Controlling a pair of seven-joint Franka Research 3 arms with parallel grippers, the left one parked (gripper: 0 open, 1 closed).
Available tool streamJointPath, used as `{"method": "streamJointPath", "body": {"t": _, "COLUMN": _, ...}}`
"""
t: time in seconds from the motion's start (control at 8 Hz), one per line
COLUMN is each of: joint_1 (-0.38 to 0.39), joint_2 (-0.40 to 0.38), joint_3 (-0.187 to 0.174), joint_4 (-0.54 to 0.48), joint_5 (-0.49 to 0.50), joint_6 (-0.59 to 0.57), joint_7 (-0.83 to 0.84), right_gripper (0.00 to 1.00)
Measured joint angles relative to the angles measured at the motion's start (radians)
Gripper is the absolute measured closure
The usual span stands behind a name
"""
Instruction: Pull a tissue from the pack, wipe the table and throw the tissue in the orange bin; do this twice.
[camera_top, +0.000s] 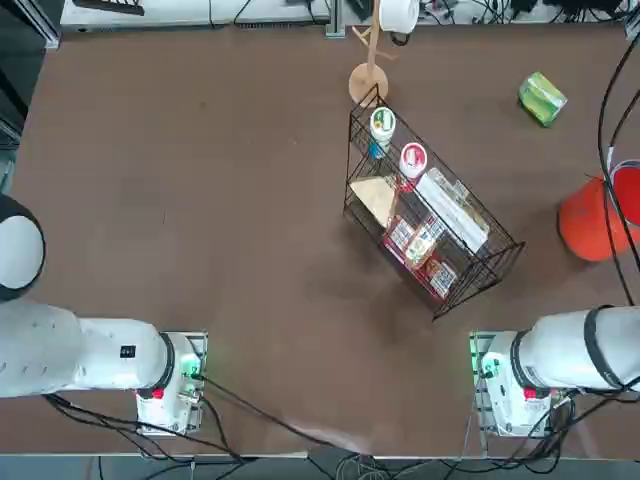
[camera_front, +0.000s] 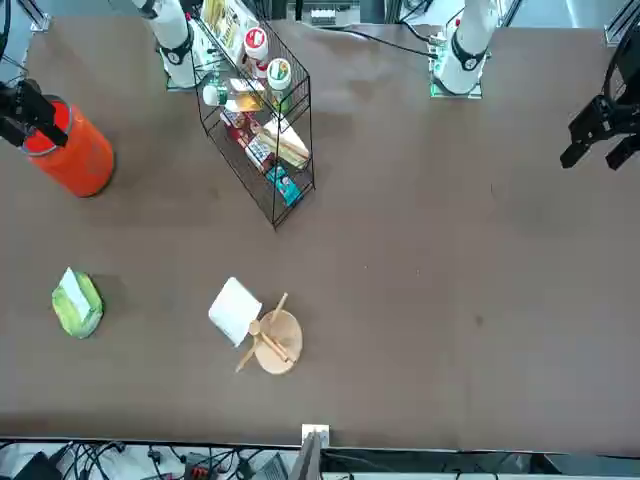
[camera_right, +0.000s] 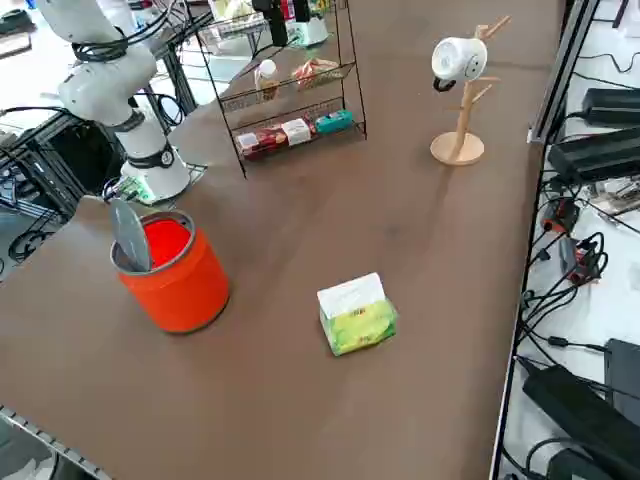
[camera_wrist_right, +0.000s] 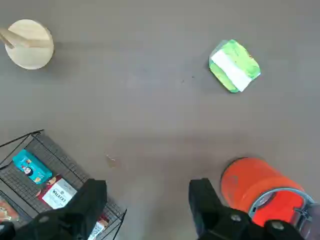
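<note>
The green pack (camera_top: 542, 98) (camera_right: 357, 313) with its white top patch lies on the dark-brown table (camera_top: 200, 200) at the far right. It also shows in the wrist view as the pack (camera_wrist_right: 234, 66). The orange bin (camera_top: 585, 225) (camera_right: 180, 270) (camera_wrist_right: 255, 185) stands nearer my base, its grey lid tipped up. My right gripper (camera_wrist_right: 148, 192) hangs high over the table beside the bin, open, with nothing between its fingers. In the front view the gripper (camera_front: 25, 110) overlaps the bin (camera_front: 75, 155), well away from the pack (camera_front: 77, 303).
A black wire rack (camera_top: 430, 215) (camera_front: 260, 120) holding snack packets and cups stands mid-table, left of the bin. A wooden mug tree (camera_top: 368, 80) (camera_right: 460, 145) with a white mug (camera_front: 235, 310) stands at the far edge. Cables run along the table's right side.
</note>
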Motion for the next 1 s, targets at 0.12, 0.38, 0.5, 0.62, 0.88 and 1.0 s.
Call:
{"method": "streamJointPath", "body": {"t": 0.12, "joint_1": 0.0, "joint_2": 0.0, "joint_3": 0.0, "joint_4": 0.0, "joint_5": 0.0, "joint_6": 0.0, "joint_7": 0.0, "right_gripper": 0.0}}
{"method": "streamJointPath", "body": {"t": 0.38, "joint_1": 0.0, "joint_2": 0.002, "joint_3": 0.0, "joint_4": 0.001, "joint_5": 0.0, "joint_6": 0.001, "joint_7": 0.0, "right_gripper": 0.0}}
{"method": "streamJointPath", "body": {"t": 0.5, "joint_1": 0.0, "joint_2": 0.01, "joint_3": 0.0, "joint_4": 0.001, "joint_5": 0.0, "joint_6": 0.001, "joint_7": 0.0, "right_gripper": 0.0}}
{"method": "streamJointPath", "body": {"t": 0.62, "joint_1": 0.0, "joint_2": 0.027, "joint_3": 0.0, "joint_4": 0.001, "joint_5": -0.016, "joint_6": 0.006, "joint_7": 0.0, "right_gripper": 0.0}}
{"method": "streamJointPath", "body": {"t": 0.88, "joint_1": -0.001, "joint_2": 0.093, "joint_3": 0.0, "joint_4": -0.01, "joint_5": -0.063, "joint_6": 0.076, "joint_7": -0.014, "right_gripper": 0.0}}
{"method": "streamJointPath", "body": {"t": 1.0, "joint_1": -0.003, "joint_2": 0.14, "joint_3": 0.0, "joint_4": -0.034, "joint_5": -0.093, "joint_6": 0.158, "joint_7": -0.048, "right_gripper": 0.0}}
